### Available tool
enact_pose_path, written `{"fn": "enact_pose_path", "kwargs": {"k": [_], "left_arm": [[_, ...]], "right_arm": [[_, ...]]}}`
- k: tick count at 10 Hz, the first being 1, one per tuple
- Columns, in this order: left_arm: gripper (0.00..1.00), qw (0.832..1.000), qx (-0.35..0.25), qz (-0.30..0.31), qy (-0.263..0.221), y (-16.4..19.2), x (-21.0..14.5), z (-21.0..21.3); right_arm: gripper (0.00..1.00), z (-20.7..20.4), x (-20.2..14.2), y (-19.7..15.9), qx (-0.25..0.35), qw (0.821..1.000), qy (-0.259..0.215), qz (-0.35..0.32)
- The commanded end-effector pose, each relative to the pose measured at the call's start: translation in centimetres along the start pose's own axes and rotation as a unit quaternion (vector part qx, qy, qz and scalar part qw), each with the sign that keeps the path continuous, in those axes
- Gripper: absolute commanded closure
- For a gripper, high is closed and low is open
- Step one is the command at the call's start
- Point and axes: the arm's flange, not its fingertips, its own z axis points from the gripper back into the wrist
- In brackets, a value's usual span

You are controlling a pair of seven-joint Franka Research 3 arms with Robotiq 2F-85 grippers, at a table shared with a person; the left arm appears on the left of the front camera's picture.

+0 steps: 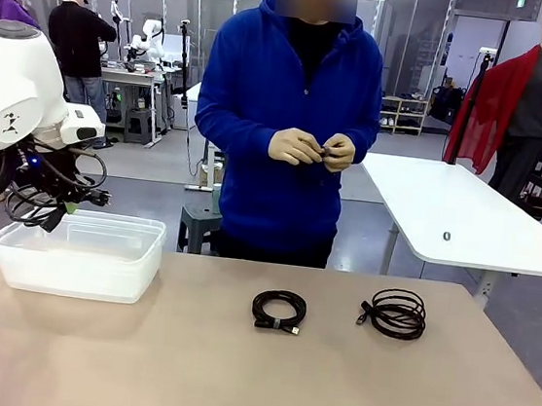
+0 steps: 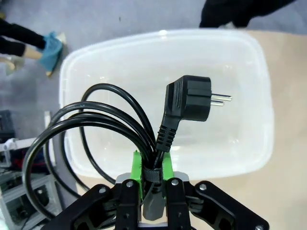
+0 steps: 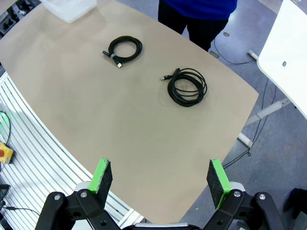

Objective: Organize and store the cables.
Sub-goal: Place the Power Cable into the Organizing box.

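Observation:
My left gripper [image 2: 153, 165] is shut on a thick black power cable [image 2: 96, 124] with a chunky plug [image 2: 189, 98], held above the clear plastic bin [image 2: 249, 143]. From the front, that coil [image 1: 41, 204] hangs at the bin's [image 1: 79, 255] left end. Two thinner coiled cables lie on the table: one [image 1: 278, 311] in the middle, one [image 1: 396, 312] to its right; the right wrist view shows them too, one [image 3: 124, 49] far left, one [image 3: 187, 87] nearer. My right gripper [image 3: 159, 176] stands open high above the table. The person's gloved hands [image 1: 311, 150] hold a small dark thing.
The tan table [image 1: 232, 375] has free room in front of the two coils. A white table [image 1: 465, 215] stands behind on the right. A small stool [image 1: 198, 222] sits beside the person.

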Motion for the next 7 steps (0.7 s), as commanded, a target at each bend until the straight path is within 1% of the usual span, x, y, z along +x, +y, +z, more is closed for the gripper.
{"fn": "enact_pose_path", "kwargs": {"k": [1, 5, 7], "left_arm": [[0.81, 0.999, 0.018, 0.04, 0.003, 0.8, 2.1, -1.4], [0.81, 0.997, 0.02, 0.068, 0.024, 1.6, 3.9, -4.8], [0.81, 0.996, 0.027, 0.079, 0.045, 1.7, 4.0, -6.4]], "right_arm": [[0.0, 0.0, 0.0, 0.0, 0.0, 1.0, 0.001, 0.0], [0.0, 0.0, 0.0, 0.0, 0.0, 1.0, 0.001, 0.0], [0.0, 0.0, 0.0, 0.0, 0.0, 1.0, 0.001, 0.0]]}}
